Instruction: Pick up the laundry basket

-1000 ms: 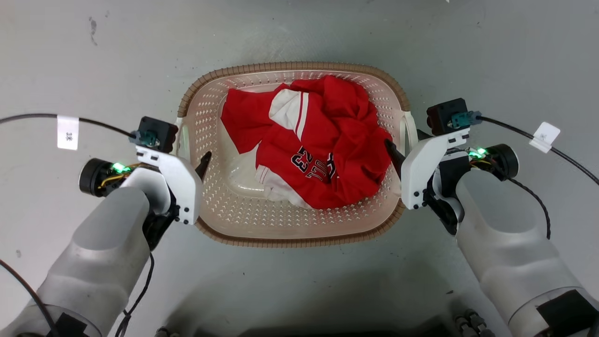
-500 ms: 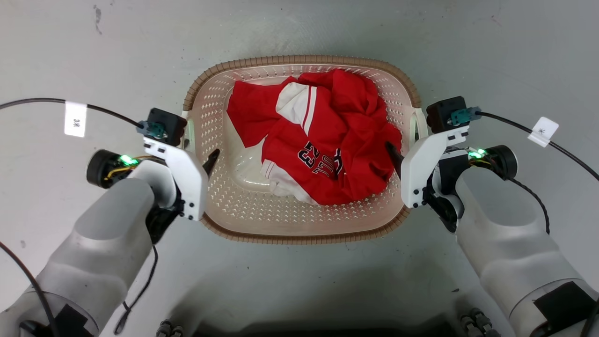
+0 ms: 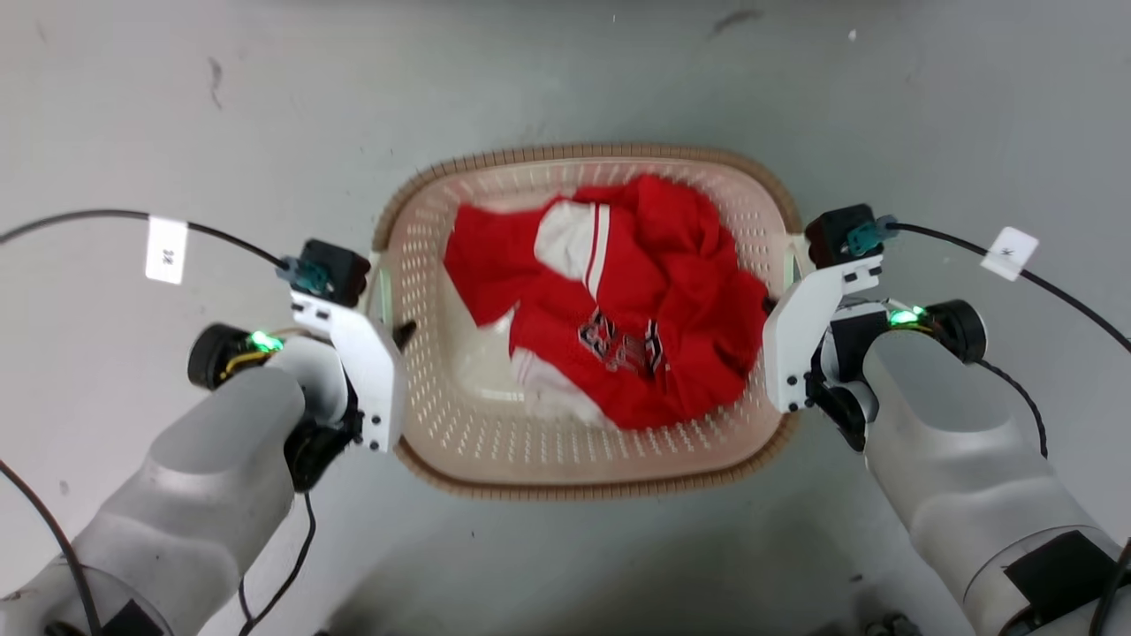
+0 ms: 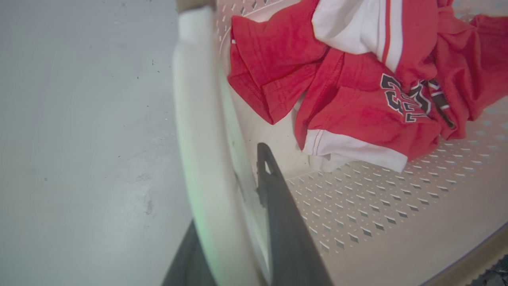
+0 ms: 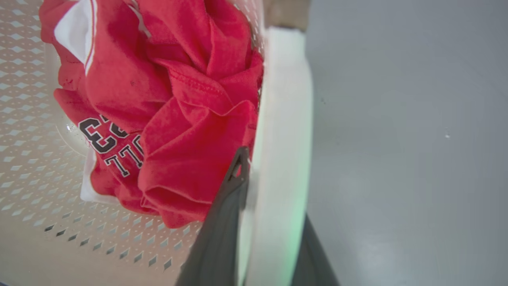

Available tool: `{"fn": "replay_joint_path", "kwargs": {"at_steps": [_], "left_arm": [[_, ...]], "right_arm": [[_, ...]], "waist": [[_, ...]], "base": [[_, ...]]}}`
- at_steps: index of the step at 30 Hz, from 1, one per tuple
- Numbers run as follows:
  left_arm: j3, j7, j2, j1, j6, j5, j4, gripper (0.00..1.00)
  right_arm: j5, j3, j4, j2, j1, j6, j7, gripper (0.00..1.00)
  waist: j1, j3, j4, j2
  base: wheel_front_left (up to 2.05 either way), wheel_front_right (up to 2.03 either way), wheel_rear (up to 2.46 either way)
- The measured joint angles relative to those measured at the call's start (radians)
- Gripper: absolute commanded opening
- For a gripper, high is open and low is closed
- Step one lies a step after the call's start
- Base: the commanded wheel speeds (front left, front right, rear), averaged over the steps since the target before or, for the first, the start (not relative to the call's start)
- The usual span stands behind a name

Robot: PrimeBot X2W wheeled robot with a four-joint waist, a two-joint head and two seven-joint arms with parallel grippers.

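The laundry basket [image 3: 579, 488], cream with a brown woven-look rim, sits in the middle of the head view over a grey floor [image 3: 565, 71]; whether its base touches the floor cannot be told. A crumpled red and white jersey [image 3: 658, 291] with dark lettering lies inside, toward the right half of the frame.

The left gripper [image 3: 396, 330] is at the basket's left side. In the left wrist view its dark fingers [image 4: 274, 198] straddle the white left handle [image 4: 196, 119], one inside the perforated wall and one outside, closed narrow on it.

The right gripper [image 3: 770, 306] mirrors this at the right side. In the right wrist view one finger lies against the jersey and the other is outside, pinching the white right handle [image 5: 283, 119].
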Motion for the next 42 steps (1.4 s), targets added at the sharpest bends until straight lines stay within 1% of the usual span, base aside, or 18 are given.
{"fn": "replay_joint_path", "kwargs": {"at_steps": [3,9,16,17,23,30,32,36,42], "left_arm": [[-0.036,0.032,0.012,0.015,0.0,-0.05,-0.018,0.0],[-0.102,0.144,0.046,0.05,0.0,-0.159,-0.071,0.0],[-0.14,0.297,0.086,0.094,0.003,-0.254,-0.136,0.0],[-0.146,0.333,0.1,0.104,0.003,-0.264,-0.155,0.0],[-0.154,0.415,0.153,0.138,0.004,-0.29,-0.205,0.0],[-0.158,0.512,0.188,0.174,0.005,-0.318,-0.258,0.0],[-0.158,0.54,0.196,0.187,0.005,-0.328,-0.265,0.0],[-0.159,0.588,0.206,0.199,0.005,-0.338,-0.282,0.0],[-0.159,0.612,0.202,0.216,0.006,-0.344,-0.289,0.0]], "right_arm": [[0.0,0.016,0.009,0.001,0.003,0.0,0.079,0.0],[0.013,0.069,0.009,0.004,0.032,0.0,0.262,0.0],[0.068,0.122,-0.016,0.006,0.08,0.0,0.444,0.0],[0.09,0.136,-0.033,0.006,0.095,0.0,0.488,0.0],[0.164,0.18,-0.1,0.005,0.135,-0.001,0.585,0.0],[0.216,0.226,-0.123,0.005,0.179,-0.001,0.66,0.0],[0.25,0.23,-0.133,0.004,0.2,-0.005,0.686,0.0],[0.276,0.242,-0.136,0.003,0.212,-0.005,0.72,0.0],[0.292,0.259,-0.123,0.004,0.212,-0.005,0.753,0.0]], "waist": [[0.0,-0.045,-0.002,0.0],[0.0,-0.164,-0.01,0.0],[-0.0001,-0.343,-0.02,0.0],[-0.0001,-0.396,-0.023,0.0],[-0.0003,-0.552,-0.033,0.0],[-0.0004,-0.708,-0.042,0.0],[-0.0004,-0.748,-0.043,0.0],[-0.0005,-0.812,-0.047,0.0],[-0.0004,-0.864,-0.05,0.0]], "base": [[0.0,0.0,0.0],[0.0,0.0,0.0],[0.0,0.0,0.0],[0.0,0.0,0.0],[0.0,0.0,0.0],[0.0,0.0,0.0],[0.0,0.0,0.0],[0.0,0.0,0.0],[0.0,0.0,0.0]]}}
